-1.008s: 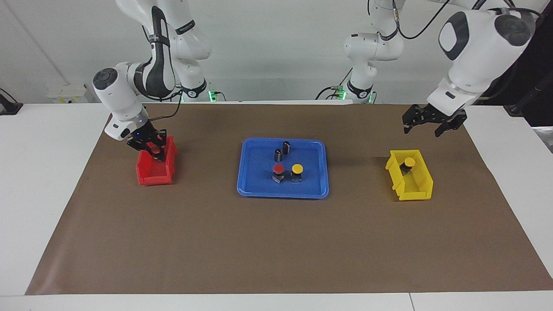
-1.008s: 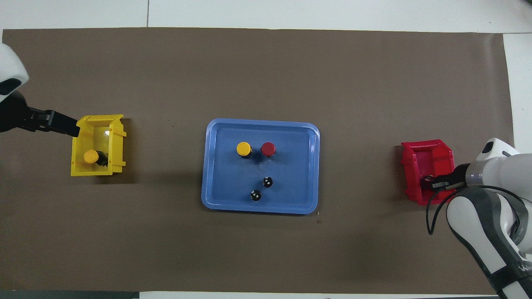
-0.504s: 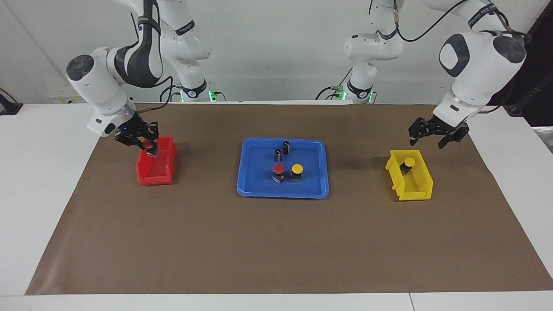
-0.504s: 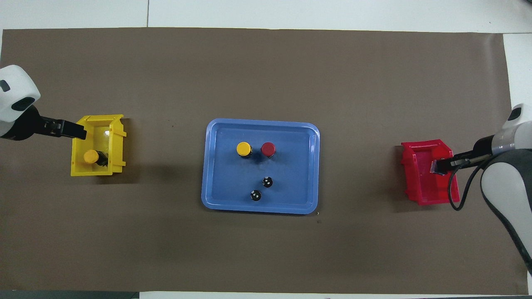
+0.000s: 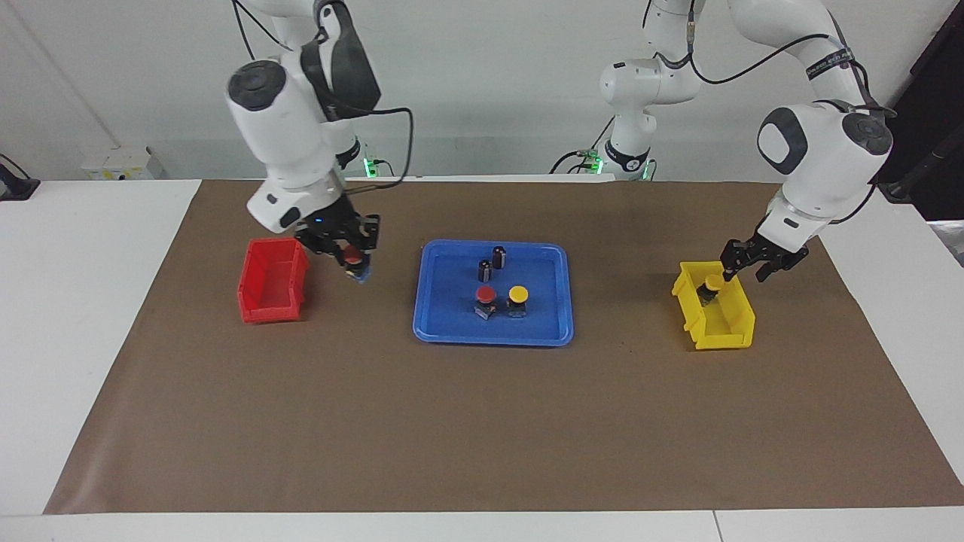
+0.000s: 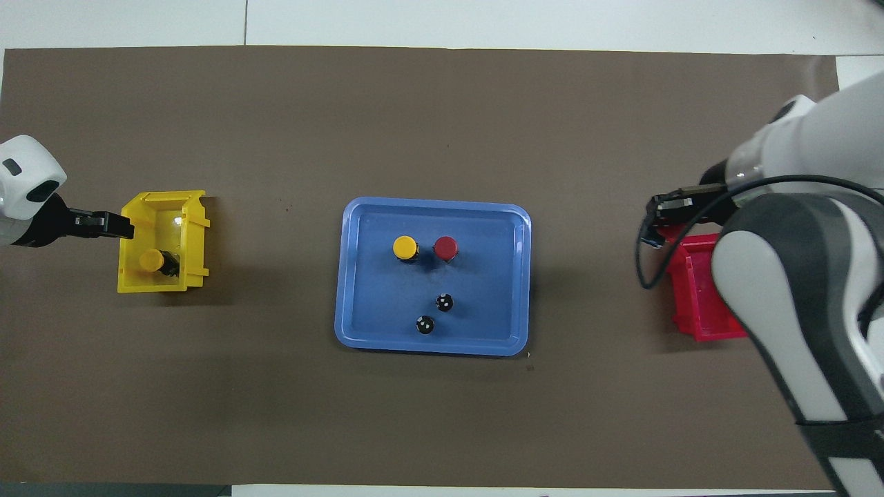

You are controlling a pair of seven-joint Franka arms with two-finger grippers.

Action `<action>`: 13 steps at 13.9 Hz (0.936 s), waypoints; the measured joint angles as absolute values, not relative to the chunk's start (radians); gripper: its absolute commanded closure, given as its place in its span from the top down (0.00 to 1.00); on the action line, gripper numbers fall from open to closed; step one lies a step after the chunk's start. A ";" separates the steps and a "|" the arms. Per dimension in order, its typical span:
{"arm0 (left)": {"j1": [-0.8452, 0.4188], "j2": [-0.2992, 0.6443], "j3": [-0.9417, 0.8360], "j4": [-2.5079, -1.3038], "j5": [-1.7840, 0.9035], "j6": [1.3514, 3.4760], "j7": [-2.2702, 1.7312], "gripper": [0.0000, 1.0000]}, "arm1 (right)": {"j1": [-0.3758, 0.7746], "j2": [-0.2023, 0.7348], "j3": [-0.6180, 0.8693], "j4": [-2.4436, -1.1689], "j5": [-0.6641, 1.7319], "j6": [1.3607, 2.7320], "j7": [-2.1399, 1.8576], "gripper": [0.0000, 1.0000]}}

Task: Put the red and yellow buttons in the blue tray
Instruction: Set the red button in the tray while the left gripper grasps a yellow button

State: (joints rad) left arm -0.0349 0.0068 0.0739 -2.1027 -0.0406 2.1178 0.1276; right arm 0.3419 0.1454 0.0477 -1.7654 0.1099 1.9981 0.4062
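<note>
Lifted from the red bin (image 5: 272,280), the right end effector (image 5: 351,258) carries a red button (image 5: 353,261), clenched, toward the blue tray (image 5: 493,331); left end effector's (image 5: 742,265) grip unclear over the yellow bin's (image 5: 715,307) yellow button (image 5: 712,284). Next: lower, release.

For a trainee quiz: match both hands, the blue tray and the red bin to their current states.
1 right hand
2 left hand
3 blue tray
4 red bin

a no button seen inside
b over the yellow bin
c grips a red button
d two capped buttons, two dark cylinders inside

Pairs: 1-c, 2-b, 3-d, 4-a
</note>
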 measured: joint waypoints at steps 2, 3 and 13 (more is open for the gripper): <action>-0.034 0.010 0.074 -2.143 -0.054 2.161 0.113 0.70 | 0.396 0.203 0.047 -1.793 0.110 2.102 0.457 0.21; -0.035 0.010 0.073 -2.162 -0.066 2.180 0.104 0.70 | 0.402 0.219 0.047 -1.812 0.110 2.128 0.457 0.21; -0.072 0.010 0.068 -2.222 -0.071 2.260 0.047 0.70 | 0.412 0.224 0.044 -1.969 0.110 2.302 0.455 0.23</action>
